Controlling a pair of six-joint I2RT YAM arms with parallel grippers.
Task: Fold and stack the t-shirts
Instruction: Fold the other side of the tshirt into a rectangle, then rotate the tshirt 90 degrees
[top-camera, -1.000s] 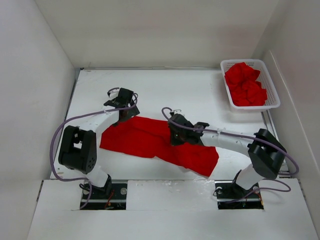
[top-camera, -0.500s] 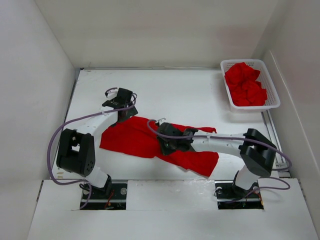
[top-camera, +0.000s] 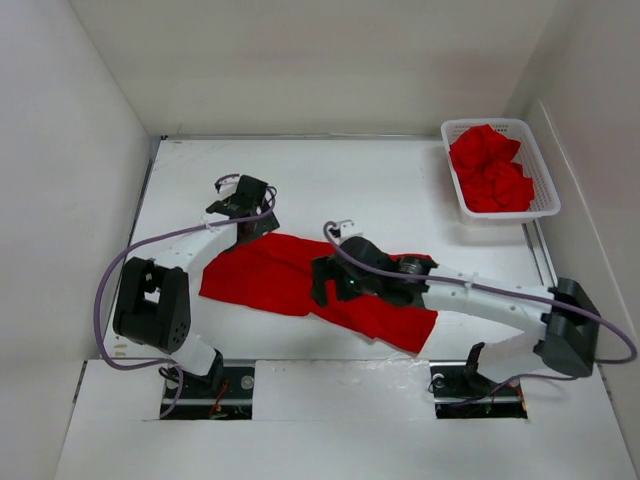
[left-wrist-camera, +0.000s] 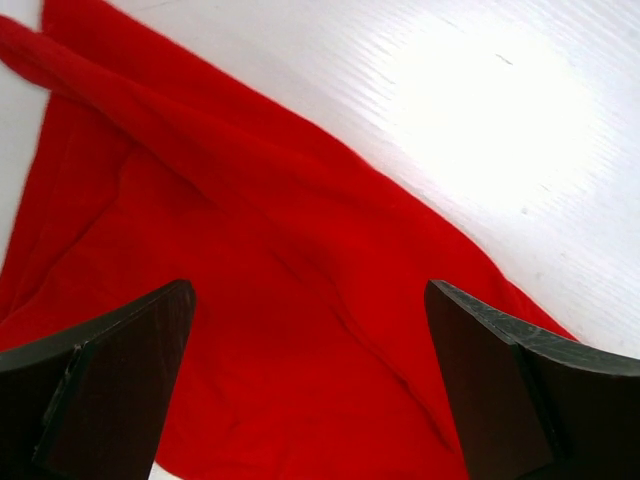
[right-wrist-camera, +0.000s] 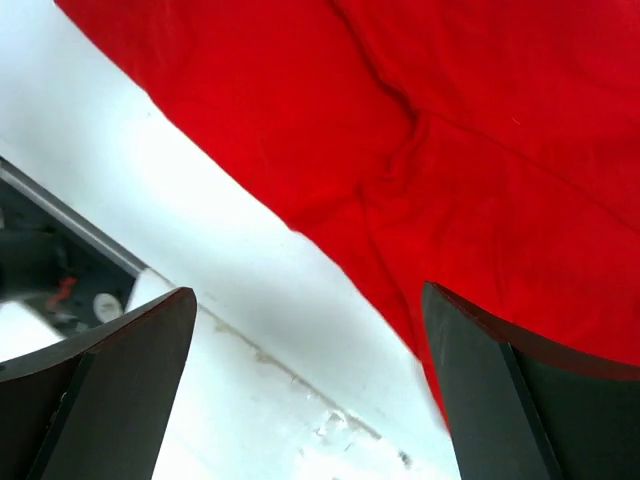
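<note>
One red t-shirt (top-camera: 262, 275) lies on the white table as a long folded band, running from mid-left to lower right. My left gripper (top-camera: 256, 224) hangs over its far left edge, open, with only red cloth (left-wrist-camera: 300, 300) below the empty gap (left-wrist-camera: 310, 380). My right gripper (top-camera: 322, 286) is over the band's middle near its front edge, open and holding nothing (right-wrist-camera: 310, 390). In the right wrist view the t-shirt's edge (right-wrist-camera: 430, 180) crosses bare table. More red t-shirts (top-camera: 488, 168) are bunched in the basket.
A white mesh basket (top-camera: 548, 190) stands at the far right corner. White walls close in the table on the left, back and right. The near table edge and a seam (right-wrist-camera: 300, 380) lie just below the right gripper.
My right gripper has opened and let go of the t-shirt, rising and shifting slightly left while its arm stretched out to the right. The left arm has stayed put.
</note>
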